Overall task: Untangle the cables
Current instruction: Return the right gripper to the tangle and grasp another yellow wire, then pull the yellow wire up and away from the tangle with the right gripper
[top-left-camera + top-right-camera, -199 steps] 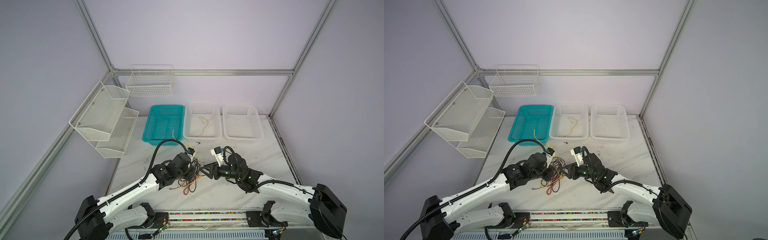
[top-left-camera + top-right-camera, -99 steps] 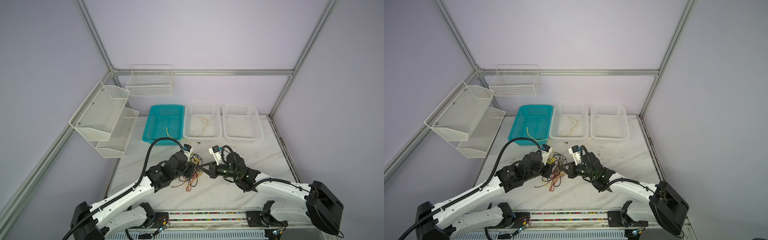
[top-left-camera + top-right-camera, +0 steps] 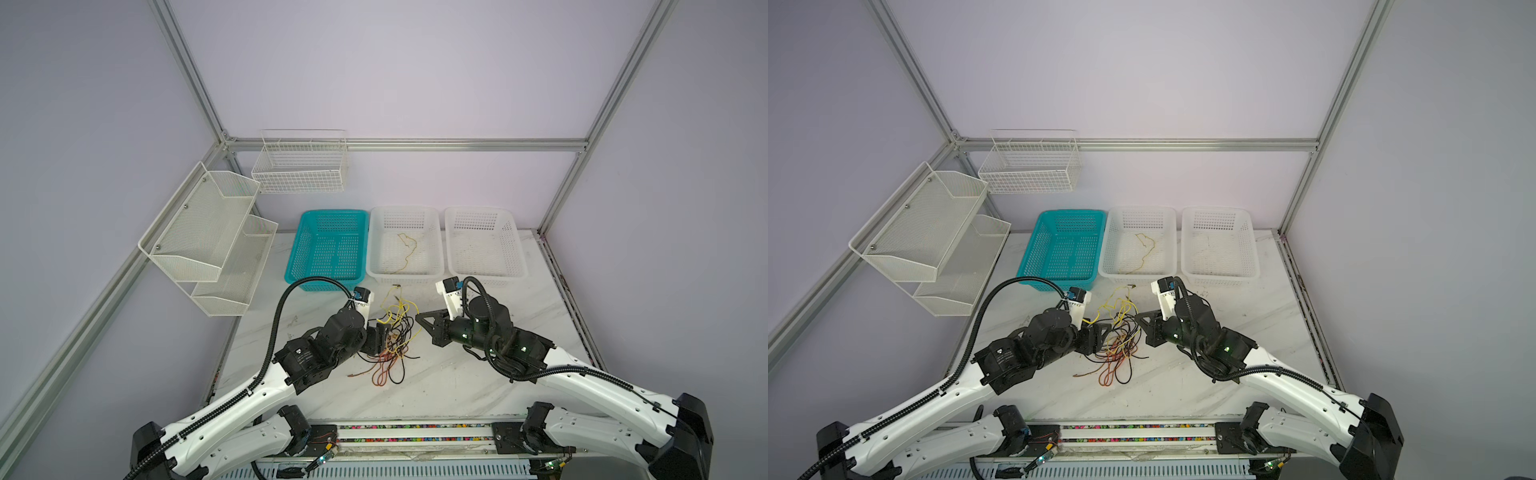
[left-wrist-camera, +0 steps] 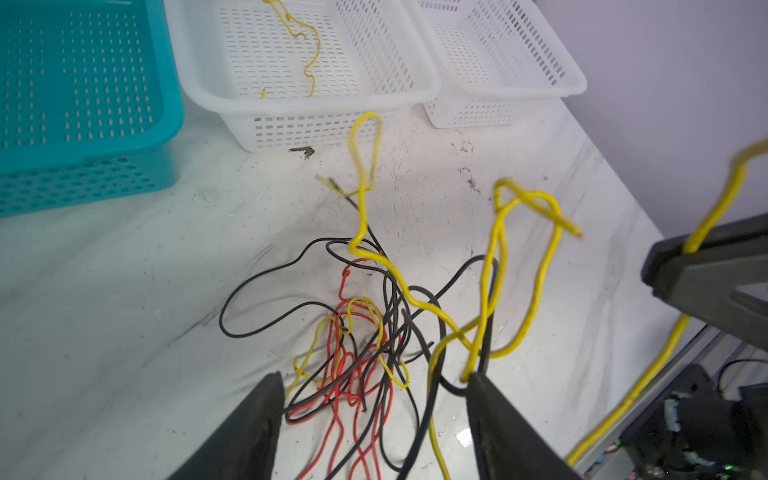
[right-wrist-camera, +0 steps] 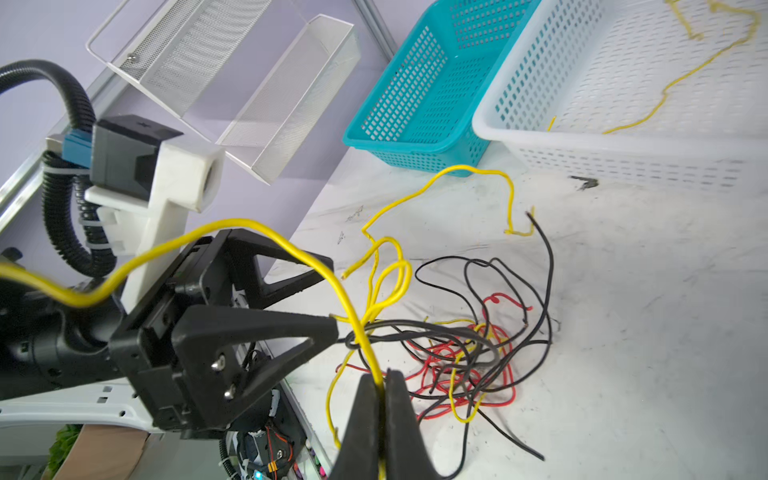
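Quick rundown for you: your right claw is clenched on 1 thin yellow cable, which passes straight through the pinched fingertips. Your left claw is released, its 2 black fingers spread wide. Strands of the tangle sit between them, but nothing is pinched as far as I can see.

The messy bundle of thin yellow, black and red cables is on the white marble-look tabletop, about mid-table, right between the 2 claws. The red and black loops lie low on the near side and the yellow loops stick up on the far side.

Along the far edge you've got 3 containers in a row. There's a teal perforated plastic basket on the left, then a white perforated basket in the middle with 1 loose yellow cable lying in it. A second white perforated basket is on the right.
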`<state>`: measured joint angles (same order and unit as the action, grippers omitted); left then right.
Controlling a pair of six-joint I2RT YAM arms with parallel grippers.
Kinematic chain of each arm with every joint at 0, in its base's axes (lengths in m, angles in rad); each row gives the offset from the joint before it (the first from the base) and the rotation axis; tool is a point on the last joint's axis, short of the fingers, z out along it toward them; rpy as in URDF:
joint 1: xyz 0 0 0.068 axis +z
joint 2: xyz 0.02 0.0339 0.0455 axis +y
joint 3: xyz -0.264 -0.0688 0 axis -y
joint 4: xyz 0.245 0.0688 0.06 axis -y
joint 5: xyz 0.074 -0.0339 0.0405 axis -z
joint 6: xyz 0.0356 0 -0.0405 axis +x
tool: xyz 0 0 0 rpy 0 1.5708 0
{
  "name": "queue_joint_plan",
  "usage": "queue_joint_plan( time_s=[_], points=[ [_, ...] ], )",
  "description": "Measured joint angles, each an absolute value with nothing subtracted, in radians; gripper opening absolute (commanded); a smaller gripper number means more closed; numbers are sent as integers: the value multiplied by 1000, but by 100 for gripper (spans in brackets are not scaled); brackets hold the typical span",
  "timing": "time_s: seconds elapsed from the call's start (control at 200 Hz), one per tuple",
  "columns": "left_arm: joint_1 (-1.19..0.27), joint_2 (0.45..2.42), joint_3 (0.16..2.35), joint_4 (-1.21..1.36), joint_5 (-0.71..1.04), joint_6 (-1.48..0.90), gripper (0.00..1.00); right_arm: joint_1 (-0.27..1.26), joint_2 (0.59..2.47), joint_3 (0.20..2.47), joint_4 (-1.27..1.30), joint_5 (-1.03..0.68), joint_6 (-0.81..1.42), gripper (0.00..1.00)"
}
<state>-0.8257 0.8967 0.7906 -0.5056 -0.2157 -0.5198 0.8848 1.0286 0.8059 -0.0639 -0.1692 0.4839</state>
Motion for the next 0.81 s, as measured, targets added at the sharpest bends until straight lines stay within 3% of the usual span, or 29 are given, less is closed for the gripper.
queue_joint_plan(
  time_s=[0.39, 0.805],
  points=[
    [-825, 781, 648, -436, -199, -610, 88, 885, 994, 1035, -277, -92, 405, 0],
    [-825, 788, 382, -17, 7, -746, 99, 885, 963, 1119, -266, -166, 377, 0]
  ],
)
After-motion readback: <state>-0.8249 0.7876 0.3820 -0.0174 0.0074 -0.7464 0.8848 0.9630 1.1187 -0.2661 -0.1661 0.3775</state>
